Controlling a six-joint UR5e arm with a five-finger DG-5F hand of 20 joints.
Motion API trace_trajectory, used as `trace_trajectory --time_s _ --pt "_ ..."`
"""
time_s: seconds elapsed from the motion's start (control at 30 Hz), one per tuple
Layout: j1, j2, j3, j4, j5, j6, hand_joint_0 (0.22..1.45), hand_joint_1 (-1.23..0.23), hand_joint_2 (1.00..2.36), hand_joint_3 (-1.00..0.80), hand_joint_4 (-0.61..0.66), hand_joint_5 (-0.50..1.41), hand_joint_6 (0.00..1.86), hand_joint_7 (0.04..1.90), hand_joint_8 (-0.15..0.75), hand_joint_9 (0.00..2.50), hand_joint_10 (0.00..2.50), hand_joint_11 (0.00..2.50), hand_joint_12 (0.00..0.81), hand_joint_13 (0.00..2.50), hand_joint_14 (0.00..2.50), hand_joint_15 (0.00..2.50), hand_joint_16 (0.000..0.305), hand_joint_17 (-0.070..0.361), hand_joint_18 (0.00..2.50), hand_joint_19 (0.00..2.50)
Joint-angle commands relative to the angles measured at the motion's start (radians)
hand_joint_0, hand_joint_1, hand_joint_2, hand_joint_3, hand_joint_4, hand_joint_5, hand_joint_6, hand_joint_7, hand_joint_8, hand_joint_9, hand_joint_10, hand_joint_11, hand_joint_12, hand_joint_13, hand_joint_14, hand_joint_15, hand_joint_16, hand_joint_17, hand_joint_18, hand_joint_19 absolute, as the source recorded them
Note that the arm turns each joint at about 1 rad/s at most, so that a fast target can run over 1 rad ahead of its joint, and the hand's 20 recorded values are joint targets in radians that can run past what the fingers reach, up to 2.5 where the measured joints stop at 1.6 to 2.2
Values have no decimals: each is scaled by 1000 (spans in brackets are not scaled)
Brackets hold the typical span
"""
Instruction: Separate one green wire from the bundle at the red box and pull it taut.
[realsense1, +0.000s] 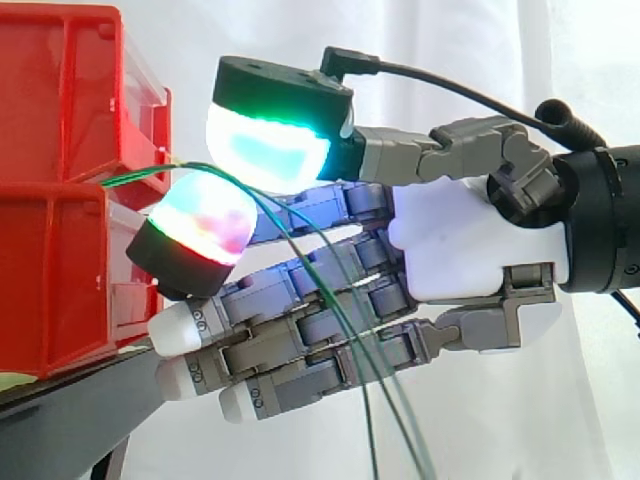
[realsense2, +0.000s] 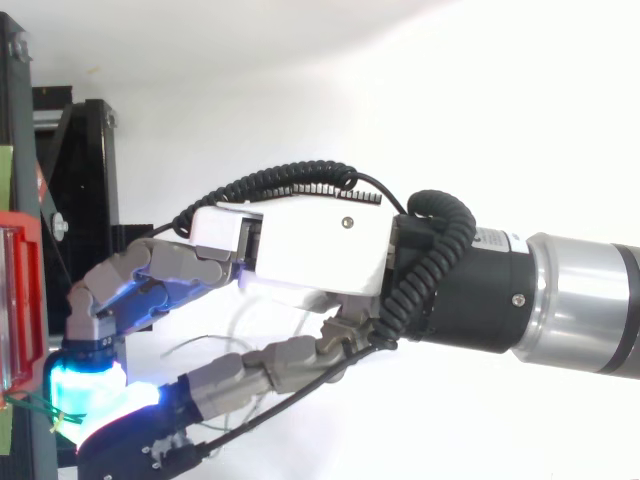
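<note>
While fingers (realsense1: 268, 150) pinch green wire (realsense1: 135, 177), hand (realsense1: 470, 240) level, beside red box (realsense1: 60, 250)

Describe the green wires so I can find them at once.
Start at the stacked red bins on the left of the side view. From the gap between them the green wires run right, are pinched between the hand's glowing fingers, then droop down. They are the only thin green strands there.
</note>
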Motion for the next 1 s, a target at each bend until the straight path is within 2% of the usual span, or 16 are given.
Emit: trace_trajectory --time_s 0.0,0.2,0.3,0.67,0.83,0.87,0.97 --pt "0 0 0 0 -1 0 618 -765 1017 -305 86 -209 895 903 247 638 12 345 318 368 2 80 49 111 266 73" --pt "0 0 -3 3 1 0 670 -830 1010 -401 75 -210 897 861 237 641 12 348 316 388 1 75 49 111 298 76" --pt "0 0 -14 9 3 2 704 -868 1005 -451 57 -212 905 910 236 645 12 357 314 401 3 74 49 110 320 76" --pt "0 0 -32 39 1 4 774 -919 1000 -500 61 -202 923 922 238 699 13 381 313 458 3 95 46 104 412 103" --pt "0 0 -29 35 -10 4 671 -913 1000 -500 114 -191 918 942 241 715 15 386 312 469 5 116 46 104 430 122" --pt "-2 0 -26 33 -14 4 604 -872 1000 -500 120 -187 914 943 246 734 13 386 312 478 5 132 47 105 428 137" --pt "-3 0 -17 27 -24 4 523 -772 1000 -500 129 -181 908 947 257 749 13 391 325 491 5 153 50 112 441 157"
